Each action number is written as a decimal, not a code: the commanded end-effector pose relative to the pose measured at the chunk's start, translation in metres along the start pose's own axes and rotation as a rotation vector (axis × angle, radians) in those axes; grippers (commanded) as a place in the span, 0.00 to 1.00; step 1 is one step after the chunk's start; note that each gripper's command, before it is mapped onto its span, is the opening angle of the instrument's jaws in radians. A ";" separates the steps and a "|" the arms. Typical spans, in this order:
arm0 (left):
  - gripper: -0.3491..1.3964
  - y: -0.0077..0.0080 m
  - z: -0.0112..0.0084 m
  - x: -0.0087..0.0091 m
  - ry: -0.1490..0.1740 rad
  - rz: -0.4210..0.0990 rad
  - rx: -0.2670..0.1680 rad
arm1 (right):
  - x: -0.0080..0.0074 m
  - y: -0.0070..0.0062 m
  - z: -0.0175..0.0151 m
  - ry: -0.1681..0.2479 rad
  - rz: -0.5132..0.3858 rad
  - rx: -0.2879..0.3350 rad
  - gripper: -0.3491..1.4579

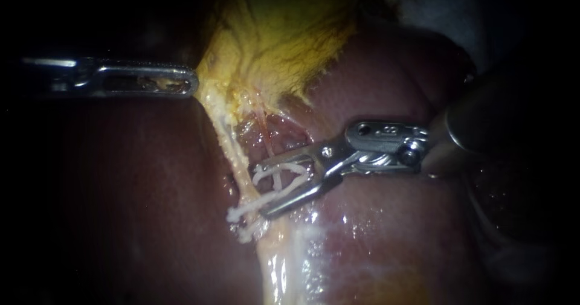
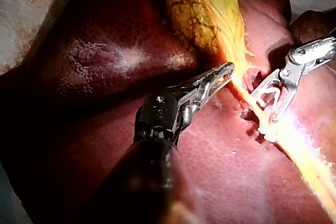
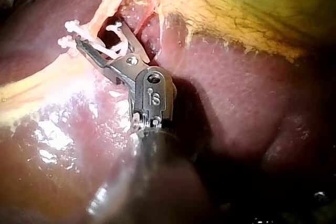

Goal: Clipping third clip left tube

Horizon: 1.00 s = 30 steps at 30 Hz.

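Below the gallbladder, endoscope view: the left tube, one of two, lies beside the arms of one white clip, clasped in my right instrument's spread jaws. My left instrument pinches the gallbladder's edge. Left wrist view: one instrument pinching that edge. Right wrist view: one clip open at the left tube beside the gallbladder.

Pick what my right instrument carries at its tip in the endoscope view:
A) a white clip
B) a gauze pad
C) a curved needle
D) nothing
A: the right instrument holds a white clip at its tip, close against the pale tube.
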 end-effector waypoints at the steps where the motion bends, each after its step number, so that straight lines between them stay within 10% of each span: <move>1: 0.00 0.0000 0.0000 0.0001 0.000 0.000 0.000 | 0.0001 0.0001 0.0005 0.020 0.009 0.006 0.49; 30: 0.00 -0.0001 0.0003 0.0001 -0.001 0.000 -0.002 | 0.0037 -0.0005 0.0034 0.258 0.180 0.203 0.46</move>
